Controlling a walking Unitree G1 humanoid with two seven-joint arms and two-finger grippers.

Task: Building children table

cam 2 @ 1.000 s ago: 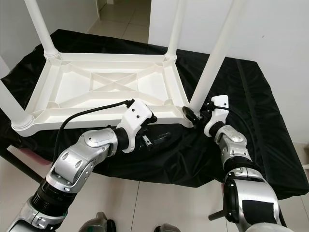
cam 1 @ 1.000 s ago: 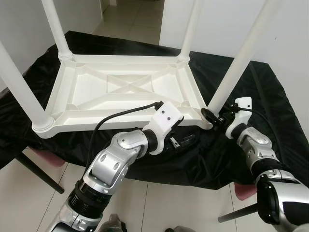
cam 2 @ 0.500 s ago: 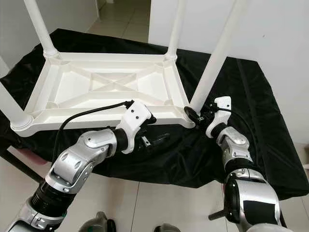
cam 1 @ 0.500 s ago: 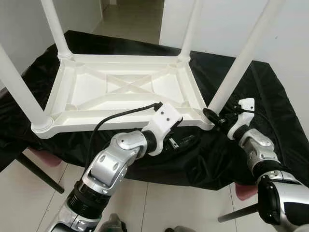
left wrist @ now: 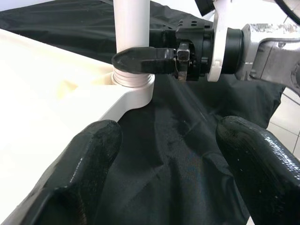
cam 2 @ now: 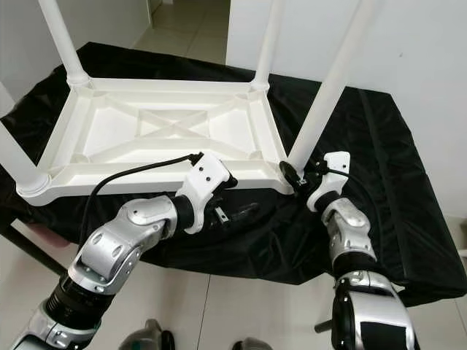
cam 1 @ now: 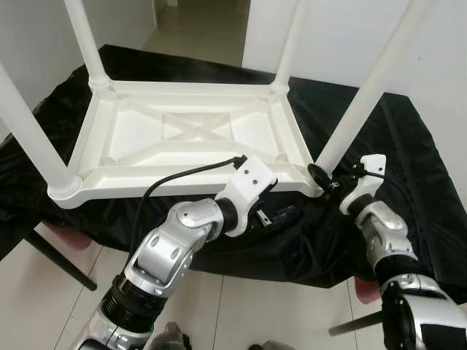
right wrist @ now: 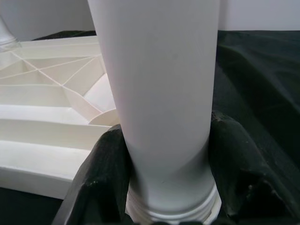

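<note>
Black cloth [cam 1: 408, 146] underlies upturned white table [cam 1: 182, 131].

Head stereo pair: high vantage, facing forward and down over the upturned white table [cam 1: 190, 135] on the black-draped surface [cam 1: 408, 146]; both eyes share one scene, slightly offset sideways. Left wrist camera: low, close, sighting between its own fingers [left wrist: 79, 173] toward the near corner leg [left wrist: 132, 28]. Right wrist camera: very near the same leg [right wrist: 159, 93]. All four views share that corner.
</note>
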